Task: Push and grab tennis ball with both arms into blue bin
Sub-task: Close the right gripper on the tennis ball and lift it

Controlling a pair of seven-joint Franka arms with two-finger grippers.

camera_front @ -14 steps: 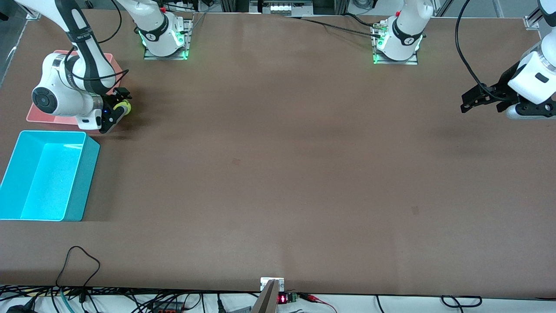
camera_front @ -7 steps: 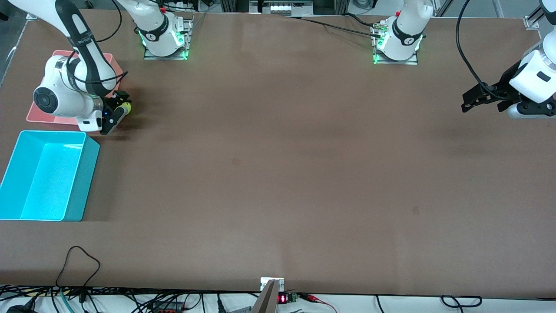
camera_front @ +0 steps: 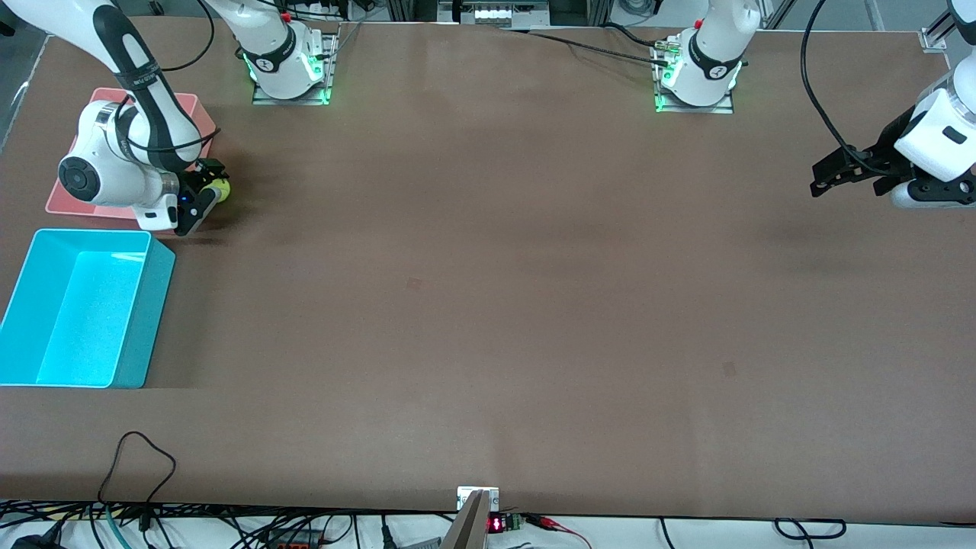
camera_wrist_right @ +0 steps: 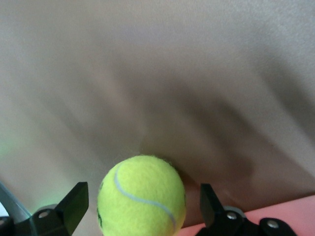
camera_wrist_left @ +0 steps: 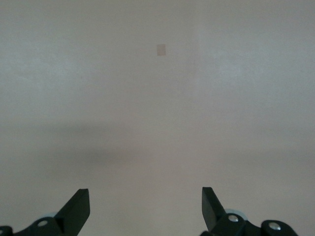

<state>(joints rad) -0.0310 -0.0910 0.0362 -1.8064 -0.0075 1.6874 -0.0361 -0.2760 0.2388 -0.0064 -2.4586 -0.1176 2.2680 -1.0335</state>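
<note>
Beside the pink bin, toward the right arm's end of the table, the tennis ball sits on the table between the spread fingers of the right gripper — jaws wide, not yet touching the ball in the right wrist view. The blue bin stands nearer the front camera than the ball, still empty. The left gripper waits, also wide, over the left arm's end of the table. Risk from here, as I judge it: the ball is round and free, so one finger arriving first could nudge it out — or it could roll toward the pink bin.
</note>
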